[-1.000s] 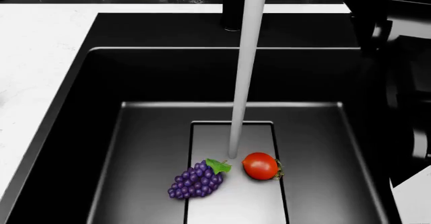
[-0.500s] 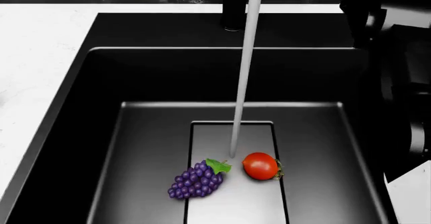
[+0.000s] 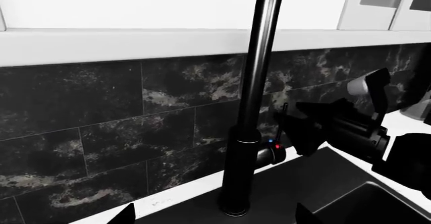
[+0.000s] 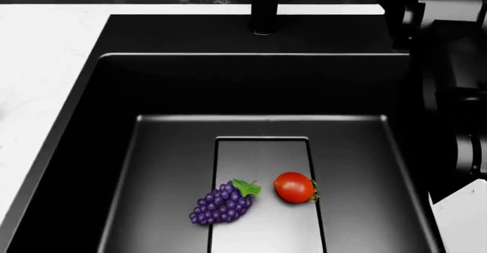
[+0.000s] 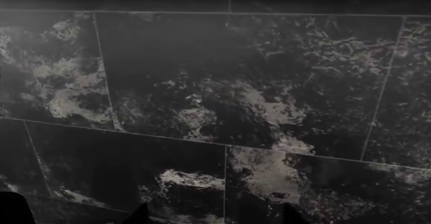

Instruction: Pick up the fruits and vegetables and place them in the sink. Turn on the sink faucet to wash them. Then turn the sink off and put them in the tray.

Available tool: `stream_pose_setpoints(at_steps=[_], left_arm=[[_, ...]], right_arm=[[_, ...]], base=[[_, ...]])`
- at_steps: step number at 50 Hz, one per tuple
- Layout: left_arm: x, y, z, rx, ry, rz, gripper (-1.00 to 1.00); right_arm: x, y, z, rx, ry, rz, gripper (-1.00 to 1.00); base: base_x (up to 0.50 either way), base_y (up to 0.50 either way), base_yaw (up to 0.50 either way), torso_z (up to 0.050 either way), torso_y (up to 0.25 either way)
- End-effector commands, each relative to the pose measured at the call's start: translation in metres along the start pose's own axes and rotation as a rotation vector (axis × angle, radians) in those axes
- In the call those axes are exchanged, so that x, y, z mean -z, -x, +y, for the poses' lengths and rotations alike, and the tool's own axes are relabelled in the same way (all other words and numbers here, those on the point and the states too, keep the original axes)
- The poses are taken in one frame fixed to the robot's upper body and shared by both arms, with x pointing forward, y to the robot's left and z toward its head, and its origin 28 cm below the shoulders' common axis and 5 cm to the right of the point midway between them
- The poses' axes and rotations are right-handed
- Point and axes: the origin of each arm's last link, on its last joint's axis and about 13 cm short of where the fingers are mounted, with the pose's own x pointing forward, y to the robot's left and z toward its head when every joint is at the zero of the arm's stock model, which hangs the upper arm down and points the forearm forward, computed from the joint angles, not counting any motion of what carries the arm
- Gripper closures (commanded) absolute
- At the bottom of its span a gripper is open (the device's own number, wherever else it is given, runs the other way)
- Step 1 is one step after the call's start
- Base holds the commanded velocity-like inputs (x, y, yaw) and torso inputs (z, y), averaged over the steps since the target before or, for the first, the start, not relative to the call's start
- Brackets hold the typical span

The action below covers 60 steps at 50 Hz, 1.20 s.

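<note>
The purple grapes (image 4: 222,203) and the red tomato (image 4: 293,187) lie side by side on the drain panel (image 4: 263,156) in the floor of the black sink (image 4: 114,150). No water runs. The black faucet (image 4: 264,8) stands behind the basin. In the left wrist view its spout (image 3: 256,108) rises upright and its side lever (image 3: 273,146) shows a red dot. My right gripper (image 3: 316,125) hovers just beside that lever, open and empty; in its own view (image 5: 215,218) only wall tiles show between the fingertips. My left gripper (image 3: 214,219) is open, facing the faucet base. The tray is out of view.
White counter (image 4: 45,65) runs along the sink's left and back. My right arm (image 4: 449,93) hangs dark over the sink's right rim. A dark marbled tile backsplash (image 3: 101,118) stands behind the faucet, with white cabinets above it.
The water stream from the faucet thinned and has now stopped. My right arm shifted slightly by the lever. Grapes and tomato have not moved.
</note>
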Motion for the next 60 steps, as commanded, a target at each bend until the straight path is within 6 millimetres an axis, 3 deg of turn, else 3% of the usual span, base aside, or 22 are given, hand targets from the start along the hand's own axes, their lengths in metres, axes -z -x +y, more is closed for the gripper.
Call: stream_pose_setpoints(at_steps=[1, 13, 21, 31, 35, 37, 39, 41, 50, 60], left_arm=[[0.0, 0.0, 0.0, 0.001, 0.002, -0.002, -1.0], [-0.001, -0.003, -0.001, 0.016, 0.002, -0.012, -1.0], [-0.003, -0.006, -0.002, 0.031, 0.001, -0.021, -1.0], [-0.002, -0.007, -0.001, 0.037, 0.003, -0.025, -1.0], [0.0, -0.008, -0.001, 0.049, 0.0, -0.015, -1.0], [0.001, -0.008, -0.001, 0.053, -0.004, -0.003, -1.0], [0.003, -0.007, -0.001, 0.056, -0.007, 0.01, -1.0], [0.005, -0.007, 0.0, 0.063, -0.017, 0.04, -1.0], [0.01, 0.0, 0.001, 0.138, -0.183, 0.281, -1.0], [0.014, -0.009, -0.007, 0.318, -0.357, 0.518, -1.0]], right_arm=[[-0.014, -0.003, 0.011, -0.08, -0.065, -0.052, -1.0], [-0.05, 0.021, -0.031, 0.051, -0.011, -0.087, -1.0], [-0.075, 0.068, -0.043, 0.075, 0.033, -0.085, -1.0], [-0.094, 0.147, -0.036, -0.019, 0.052, 0.001, -1.0], [-0.098, 0.164, -0.038, -0.043, 0.068, 0.041, -1.0], [-0.101, 0.179, -0.049, 0.086, 0.085, 0.055, -1.0], [-0.103, 0.185, -0.043, 0.099, 0.094, 0.071, -1.0], [-0.101, 0.189, -0.031, -0.084, 0.096, 0.108, -1.0], [-0.091, 0.203, -0.025, -0.305, 0.162, 0.372, -1.0], [-0.089, 0.203, -0.026, -0.54, 0.227, 0.617, -1.0]], base=[[0.0, 0.0, 0.0, 0.0, 0.0], [0.0, 0.0, 0.0, 0.0, 0.0], [0.0, 0.0, 0.0, 0.0, 0.0], [0.0, 0.0, 0.0, -0.007, 0.086], [0.0, 0.0, 0.0, -0.021, 0.25], [0.0, 0.0, 0.0, -0.021, 0.25], [0.0, 0.0, 0.0, -0.022, 0.25], [0.0, 0.0, 0.0, -0.011, 0.125], [0.0, 0.0, 0.0, 0.0, 0.0], [0.0, 0.0, 0.0, 0.0, 0.0]])
